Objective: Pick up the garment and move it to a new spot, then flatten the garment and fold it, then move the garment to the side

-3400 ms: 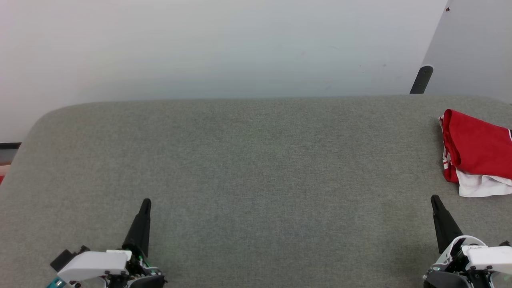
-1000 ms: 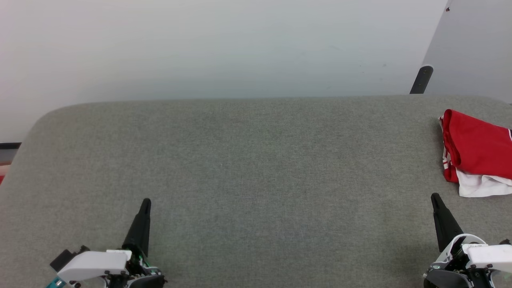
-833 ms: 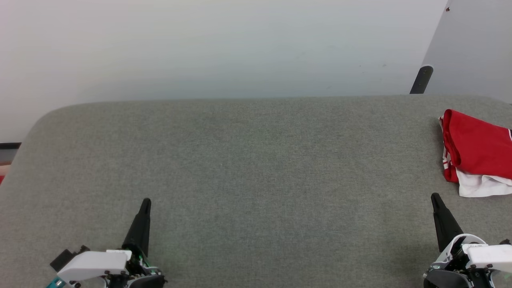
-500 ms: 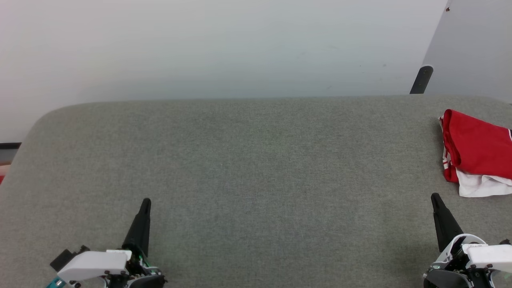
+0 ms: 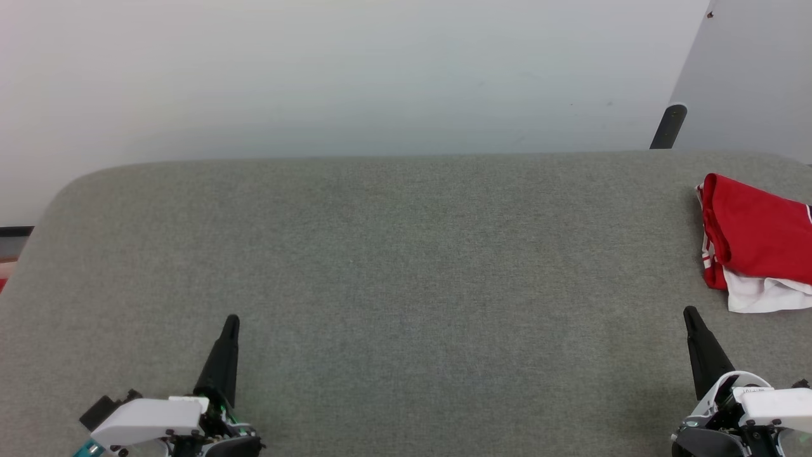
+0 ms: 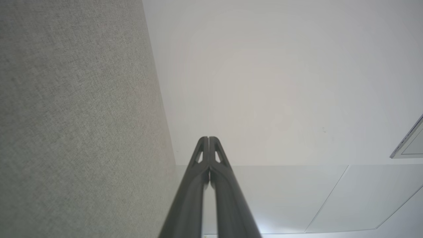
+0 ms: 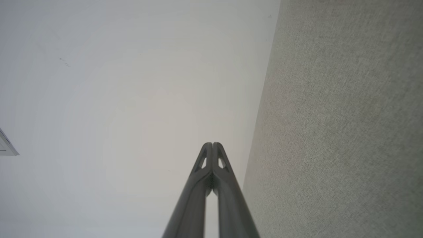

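The garment [image 5: 755,238], red with a white part and striped trim, lies folded at the far right of the grey fabric surface [image 5: 406,254], cut off by the head view's right edge. At the lower left, my left gripper [image 5: 232,319] rests shut and holds nothing; its tips [image 6: 208,138] meet in the left wrist view. My right gripper [image 5: 688,311] is at the lower right, shut and empty, a short way in front of the garment and apart from it. Its closed tips [image 7: 212,143] show in the right wrist view.
A pale wall [image 5: 355,76] rises behind the surface's rounded far edge. A dark post [image 5: 668,125] stands at the back right beside a grey panel [image 5: 755,70]. The grey surface stretches wide between the two grippers.
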